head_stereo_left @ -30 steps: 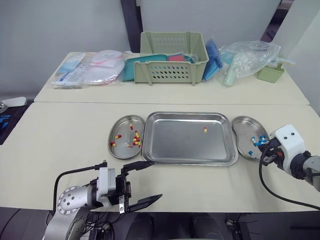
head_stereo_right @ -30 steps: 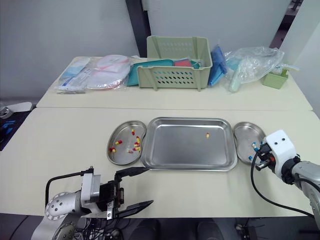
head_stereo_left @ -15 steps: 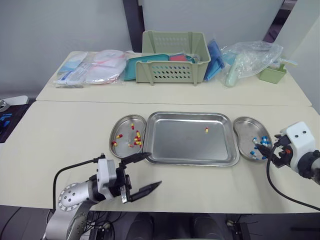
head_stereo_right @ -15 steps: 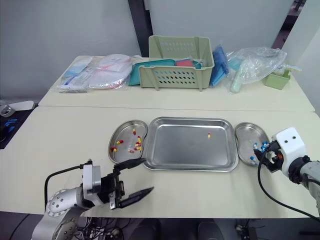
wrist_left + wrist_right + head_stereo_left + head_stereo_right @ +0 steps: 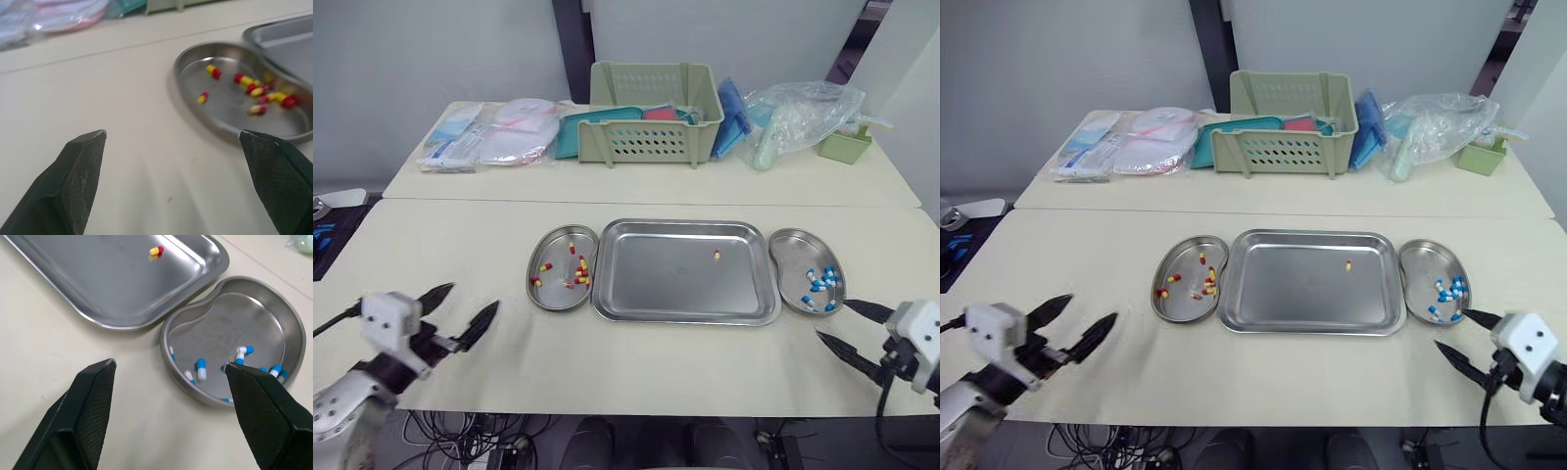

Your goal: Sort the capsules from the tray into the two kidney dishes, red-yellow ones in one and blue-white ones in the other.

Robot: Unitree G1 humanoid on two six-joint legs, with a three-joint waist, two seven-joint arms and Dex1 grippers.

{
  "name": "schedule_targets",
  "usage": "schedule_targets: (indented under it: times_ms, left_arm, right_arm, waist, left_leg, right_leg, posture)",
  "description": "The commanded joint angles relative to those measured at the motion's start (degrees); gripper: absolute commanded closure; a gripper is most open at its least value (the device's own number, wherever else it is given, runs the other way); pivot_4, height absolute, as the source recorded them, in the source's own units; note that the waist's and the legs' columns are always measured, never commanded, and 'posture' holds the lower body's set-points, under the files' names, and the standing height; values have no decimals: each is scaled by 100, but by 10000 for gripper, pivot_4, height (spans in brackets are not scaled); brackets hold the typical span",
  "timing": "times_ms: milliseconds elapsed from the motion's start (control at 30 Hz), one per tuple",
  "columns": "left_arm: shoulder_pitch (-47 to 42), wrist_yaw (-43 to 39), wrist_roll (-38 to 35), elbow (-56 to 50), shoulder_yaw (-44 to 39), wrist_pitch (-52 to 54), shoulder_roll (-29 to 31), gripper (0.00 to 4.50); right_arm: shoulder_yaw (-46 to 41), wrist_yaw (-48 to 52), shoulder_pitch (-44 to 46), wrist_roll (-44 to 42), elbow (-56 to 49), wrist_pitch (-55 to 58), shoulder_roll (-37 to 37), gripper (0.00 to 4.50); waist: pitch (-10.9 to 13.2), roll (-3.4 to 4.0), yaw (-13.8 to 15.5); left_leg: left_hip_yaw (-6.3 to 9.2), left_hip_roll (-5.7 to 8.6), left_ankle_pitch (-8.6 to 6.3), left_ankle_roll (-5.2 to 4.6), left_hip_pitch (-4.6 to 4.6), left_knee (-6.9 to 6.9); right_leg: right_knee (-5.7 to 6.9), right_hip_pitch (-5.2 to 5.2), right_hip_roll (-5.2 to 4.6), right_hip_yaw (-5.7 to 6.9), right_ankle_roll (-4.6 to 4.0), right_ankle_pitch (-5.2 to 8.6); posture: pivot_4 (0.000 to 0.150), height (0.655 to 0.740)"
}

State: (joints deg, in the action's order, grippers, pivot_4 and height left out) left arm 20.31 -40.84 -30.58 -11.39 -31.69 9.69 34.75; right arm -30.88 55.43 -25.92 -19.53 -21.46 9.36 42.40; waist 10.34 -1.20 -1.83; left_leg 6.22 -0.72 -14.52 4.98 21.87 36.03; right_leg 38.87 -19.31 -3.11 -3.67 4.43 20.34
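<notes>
The right gripper [image 5: 837, 321] had backed off the blue-white kidney dish [image 5: 790, 257], the left gripper [image 5: 465, 305] had retreated leftward, both splayed and empty, leaving one red-yellow capsule [image 5: 716, 255] in the tray [image 5: 685, 318] unsorted.

The left gripper [image 5: 475, 296] and right gripper [image 5: 831, 318] are each showing two black, tapering fingers [image 5: 93, 406] with cross-hatched faces, sprouting from a white boxy housing [image 5: 917, 323], a thin black cable [image 5: 881, 406] trailing behind

The rectangular silver metal tray [image 5: 656, 284] is gleaming, glossy and smooth; the cream tabletop [image 5: 460, 255] is looking matt; the pale green slotted basket [image 5: 651, 142] is reading as dull plastic; the crinkled clear bag [image 5: 803, 108] is glinting.
</notes>
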Motion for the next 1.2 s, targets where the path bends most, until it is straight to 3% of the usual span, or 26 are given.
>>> schedule_targets:
  times_ms: [33, 133, 600, 967, 1200]
  left_arm:
    - [443, -342, 96, 618, -483, -179, 160, 0]
    - [860, -508, 199, 1008, -679, -361, 116, 0]
    - [885, -541, 152, 1201, -690, -502, -16, 0]
    - [933, -694, 211, 968, -566, -592, -80, 0]
    - [962, -760, 202, 828, -644, -622, -48, 0]
  right_arm:
    - [-393, 411, -103, -233, 501, -349, 113, 5792]
    - [-477, 650, -176, -400, 719, -385, 142, 344]
    - [-161, 825, -208, -284, 860, -887, 47, 344]
    - [699, -170, -329, -339, -573, -787, -1030, 344]
    - [1214, -445, -124, -307, -626, -806, -1143, 344]
  waist:
    - [2, -4, -5]
    - [5, -10, -37]
    - [4, -24, 13]
    - [0, -26, 11]
    - [-3, -29, 11]
  left_leg:
    - [-1, 0, 0, 0, -1, 0]
    - [-8, -2, -1, 0, -2, -12]
    - [-1, -3, -1, 1, -2, -11]
    - [-1, -4, -1, 1, -3, -10]
    - [1, -4, -1, 1, -3, -10]
  right_leg:
    - [0, 0, 0, -1, 0, 0]
    - [-12, -2, 0, -6, -2, 1]
    - [-15, 4, -2, 1, -2, 1]
    - [-11, 3, -2, 1, -2, 1]
    - [-8, 3, -2, 2, -2, 1]
  posture:
    - [1500, 7400]
    - [1500, 7400]
    - [1500, 7400]
    - [1500, 7400]
    - [1500, 7400]
